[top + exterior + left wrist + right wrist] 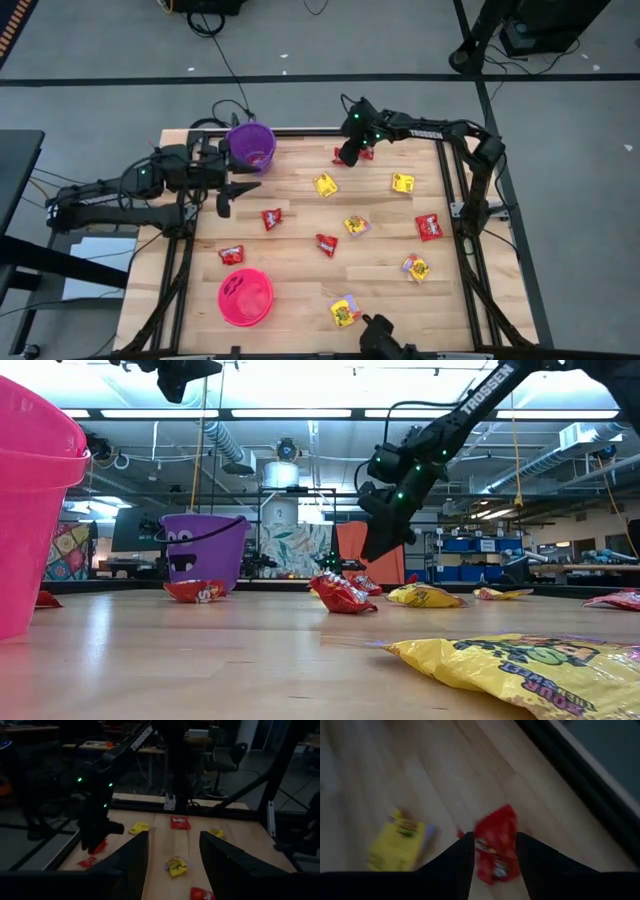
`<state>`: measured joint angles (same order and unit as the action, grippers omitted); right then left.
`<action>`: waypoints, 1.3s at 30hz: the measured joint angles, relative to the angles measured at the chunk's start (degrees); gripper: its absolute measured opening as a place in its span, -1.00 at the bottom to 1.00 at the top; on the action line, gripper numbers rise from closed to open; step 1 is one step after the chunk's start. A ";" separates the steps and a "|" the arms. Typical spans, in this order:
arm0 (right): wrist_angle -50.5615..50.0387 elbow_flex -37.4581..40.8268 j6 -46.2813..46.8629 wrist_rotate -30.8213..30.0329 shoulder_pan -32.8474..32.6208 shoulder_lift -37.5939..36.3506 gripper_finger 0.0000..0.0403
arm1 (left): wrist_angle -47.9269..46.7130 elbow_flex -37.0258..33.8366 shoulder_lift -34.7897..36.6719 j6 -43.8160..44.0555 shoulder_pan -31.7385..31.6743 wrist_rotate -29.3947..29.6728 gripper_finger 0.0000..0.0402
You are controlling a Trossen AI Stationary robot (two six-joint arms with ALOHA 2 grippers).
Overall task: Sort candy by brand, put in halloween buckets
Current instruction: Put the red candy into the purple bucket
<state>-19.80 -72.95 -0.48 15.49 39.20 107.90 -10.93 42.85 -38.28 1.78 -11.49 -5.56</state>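
Observation:
Several red and yellow candy packets lie flat and scattered on the wooden table (300, 270). The purple bucket (250, 146) stands at the far left, the pink bucket (245, 296) at the near left. My right gripper (494, 865) hangs open, slanting down over a red packet (495, 847) near the far edge. The packet shows between its fingers, and the fingertips (375, 552) stay above the tabletop. My left gripper (174, 855) is open and nearly level, raised beside the purple bucket, with nothing between its fingers.
A yellow packet (400, 842) lies close beside the red one under my right gripper. The table's dark frame rail (580, 775) runs just beyond it. Other packets, yellow (357, 225) and red (327, 244), lie mid-table; bare wood shows between them.

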 joint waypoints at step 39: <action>0.46 -0.02 -6.75 -7.79 -3.80 1.75 -0.23 | 3.93 0.00 -0.31 1.31 3.79 -0.20 -0.09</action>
<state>-19.34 -72.97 -7.22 7.70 35.40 109.65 -7.01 42.85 -38.59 3.09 -7.70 -5.76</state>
